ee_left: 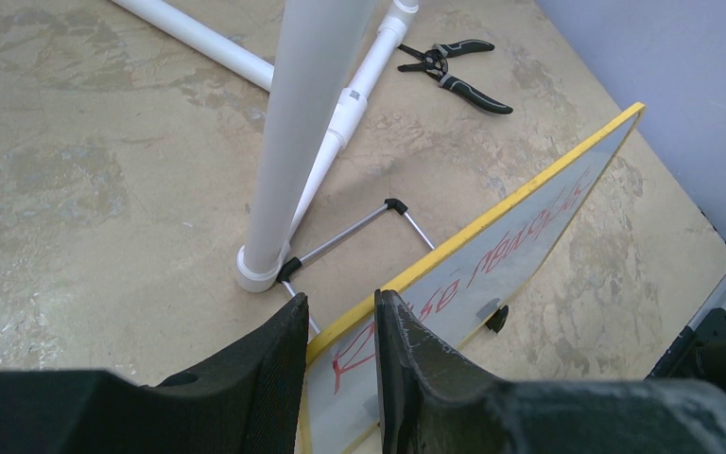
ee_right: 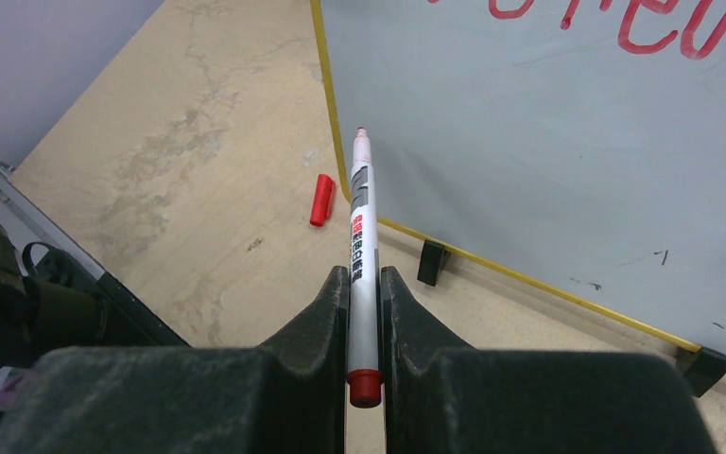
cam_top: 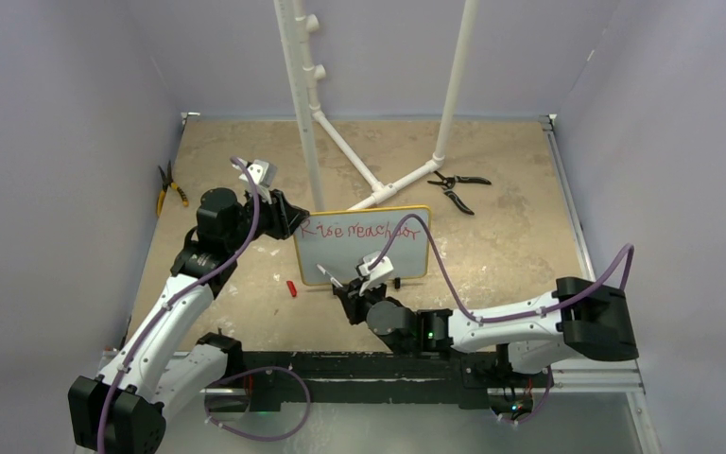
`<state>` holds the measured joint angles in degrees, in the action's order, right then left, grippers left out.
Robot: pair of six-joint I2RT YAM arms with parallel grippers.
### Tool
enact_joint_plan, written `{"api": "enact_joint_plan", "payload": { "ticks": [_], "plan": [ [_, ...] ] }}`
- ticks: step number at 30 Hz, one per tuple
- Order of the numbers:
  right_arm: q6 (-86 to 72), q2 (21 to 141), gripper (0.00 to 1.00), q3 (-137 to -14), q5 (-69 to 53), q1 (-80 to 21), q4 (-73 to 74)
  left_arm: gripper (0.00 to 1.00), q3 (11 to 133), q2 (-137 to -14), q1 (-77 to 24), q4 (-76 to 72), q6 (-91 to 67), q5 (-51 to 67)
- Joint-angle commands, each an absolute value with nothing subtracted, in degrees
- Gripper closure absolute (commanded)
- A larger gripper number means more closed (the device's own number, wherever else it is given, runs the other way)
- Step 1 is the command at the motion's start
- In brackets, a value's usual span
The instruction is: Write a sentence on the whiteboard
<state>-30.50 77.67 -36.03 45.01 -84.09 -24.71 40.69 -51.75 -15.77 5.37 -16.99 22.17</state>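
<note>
The whiteboard [cam_top: 369, 257], yellow-framed, leans upright at mid-table. One line of red script, the sentence [cam_top: 359, 229], runs along its top and reads roughly "Rise reach for". My left gripper [cam_top: 290, 218] has a jaw on each side of the board's top left corner [ee_left: 340, 326]. My right gripper [cam_top: 352, 288] is shut on a white marker [ee_right: 361, 236], uncapped. Its red tip [ee_right: 361, 132] points at the board's lower left, and I cannot tell whether it touches. The board's blank lower area [ee_right: 529, 161] fills much of the upper right of the right wrist view.
The red marker cap [cam_top: 291, 288] lies on the table left of the board and shows in the right wrist view [ee_right: 321, 199]. A white PVC pipe frame [cam_top: 307, 104] stands behind the board. Black pliers [cam_top: 456, 187] lie back right, yellow-handled pliers [cam_top: 168, 189] back left.
</note>
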Motion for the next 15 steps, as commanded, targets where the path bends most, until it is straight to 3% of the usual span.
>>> {"api": "enact_joint_plan", "payload": {
  "ticks": [1, 15],
  "plan": [
    [-30.7, 78.5, 1.00, -38.5, 47.9, -83.8, -29.7, 0.70, 40.2, -51.2, -15.7, 5.3, -17.8, 23.2],
    [-30.6, 79.8, 1.00, -38.7, 45.8, -79.2, -31.1, 0.70, 40.2, -51.2, -15.7, 5.2, -17.9, 23.5]
  ]
}}
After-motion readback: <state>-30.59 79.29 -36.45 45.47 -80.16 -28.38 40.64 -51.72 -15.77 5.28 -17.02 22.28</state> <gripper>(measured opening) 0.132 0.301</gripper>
